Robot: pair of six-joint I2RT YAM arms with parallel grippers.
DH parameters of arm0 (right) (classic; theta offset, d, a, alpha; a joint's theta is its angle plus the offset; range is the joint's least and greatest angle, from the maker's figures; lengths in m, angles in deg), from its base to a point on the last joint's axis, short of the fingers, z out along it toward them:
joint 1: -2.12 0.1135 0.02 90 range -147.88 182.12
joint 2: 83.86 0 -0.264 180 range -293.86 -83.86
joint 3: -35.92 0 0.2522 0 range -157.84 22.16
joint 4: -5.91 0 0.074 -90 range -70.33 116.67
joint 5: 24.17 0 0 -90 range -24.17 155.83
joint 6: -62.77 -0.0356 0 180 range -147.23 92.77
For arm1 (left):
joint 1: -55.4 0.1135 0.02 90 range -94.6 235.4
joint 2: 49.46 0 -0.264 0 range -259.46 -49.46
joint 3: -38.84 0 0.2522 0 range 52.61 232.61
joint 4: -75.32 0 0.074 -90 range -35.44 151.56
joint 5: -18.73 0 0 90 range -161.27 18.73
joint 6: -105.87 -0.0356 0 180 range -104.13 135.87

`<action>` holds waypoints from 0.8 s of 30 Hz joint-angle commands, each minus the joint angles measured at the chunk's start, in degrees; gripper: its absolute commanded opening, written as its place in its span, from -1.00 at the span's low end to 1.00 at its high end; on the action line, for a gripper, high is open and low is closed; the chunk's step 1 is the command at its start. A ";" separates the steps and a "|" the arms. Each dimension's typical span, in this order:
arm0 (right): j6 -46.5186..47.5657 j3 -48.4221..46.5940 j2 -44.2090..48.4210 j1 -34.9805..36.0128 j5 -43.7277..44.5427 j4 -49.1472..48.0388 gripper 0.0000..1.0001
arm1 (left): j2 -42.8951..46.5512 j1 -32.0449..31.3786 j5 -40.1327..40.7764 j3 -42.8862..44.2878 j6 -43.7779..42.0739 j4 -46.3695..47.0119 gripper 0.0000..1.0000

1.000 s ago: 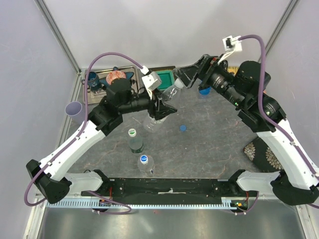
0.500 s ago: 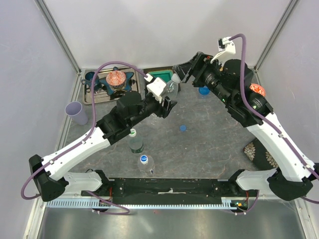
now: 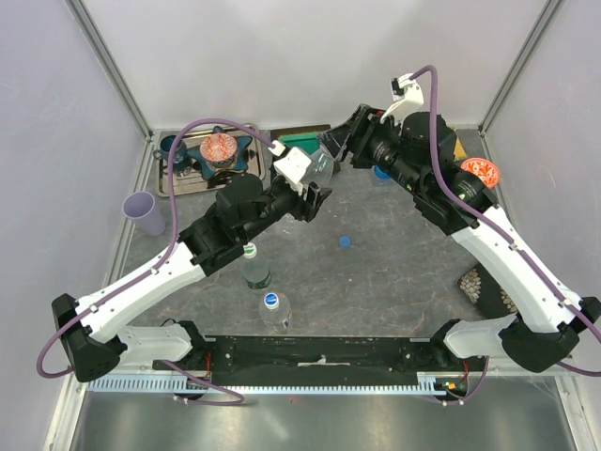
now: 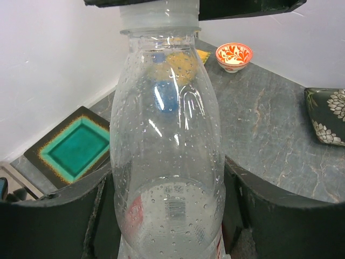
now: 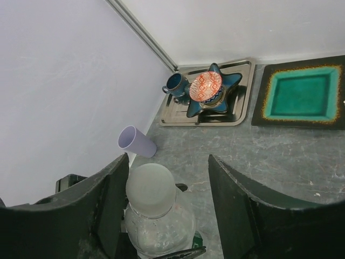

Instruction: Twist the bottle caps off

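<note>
Held bottle: small clear plastic water bottle [image 4: 167, 162], held up over the back centre of the dark grey stone-look desk [image 3: 394, 254], neck pointing toward the right arm; droplets on the inside, little or no water visible.
Left gripper: left gripper [image 3: 313, 195] clamped around the bottle's lower body, one finger pressed to each side.
Cap being worked: pale grey-white round plastic screw cap [image 5: 150, 190], seated on the held bottle's neck.
Right gripper: right gripper [image 5: 168, 178] spread, fingers straddling the cap; clear gap on one side, other finger close or just touching, hard to tell; no grip on the cap.
Other bottles: two clear bottles upright on the desk beside the left arm, one with a green-and-white cap [image 3: 249, 250], one with a blue-and-white cap [image 3: 270, 301].
Loose cap: small blue cap [image 3: 345, 241] lying alone on the desk, apart from any bottle.
Handling, judged: probably very light and thin-walled, prone to buckling under a hard squeeze or turning in the hold; smooth plastic, likely slippery.
Where to hold, judged: cap by its side wall, fingers opposite each other across its width, low enough not to slide off the top; body at the wide lower section as counter-hold.
Step, judged: pinching the cap, then twisting.
</note>
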 commanded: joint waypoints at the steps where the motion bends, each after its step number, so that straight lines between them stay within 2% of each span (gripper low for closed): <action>1: -0.25 0.61 0.16 0.26 -1.43 -2.01 0.29 | 1.17 -0.48 1.65 -0.05 -2.56 3.67 -0.15; 6: -0.25 1.49 0.16 0.35 -2.05 -2.36 0.10 | 0.99 -0.48 1.82 0.04 -2.48 3.84 -0.15; 9: -0.33 2.19 0.25 0.44 -2.31 -2.45 -0.13 | 1.00 -0.48 1.82 0.04 -2.48 3.84 -0.15; 11: -0.25 2.80 0.51 0.44 -2.84 -2.45 -0.41 | 1.26 -0.48 1.91 0.04 -2.39 3.93 -0.15; 12: -0.25 3.07 0.60 0.44 -3.10 -2.45 -0.73 | 1.26 -0.48 1.91 0.04 -2.39 4.11 -0.15; 13: -0.33 3.59 0.69 0.44 -3.45 -2.45 -0.94 | 1.61 -0.48 1.91 0.04 -2.30 4.19 -0.15; 14: 0.36 3.77 0.78 0.53 -3.89 -2.45 -1.00 | 1.78 -0.48 1.82 0.04 -2.21 4.11 -0.15; 18: 3.26 5.44 1.92 0.44 -6.78 -3.24 -1.00 | 3.19 -0.40 -0.28 0.21 -2.04 3.85 -0.14; 21: 6.94 5.01 2.18 0.53 -10.91 -3.07 -1.00 | 4.16 0.04 -5.37 2.05 -1.42 2.61 -0.16; 24: 8.98 3.77 1.92 0.18 -17.13 -2.46 -1.00 | 4.68 1.18 -13.80 5.13 -0.28 -2.21 -0.22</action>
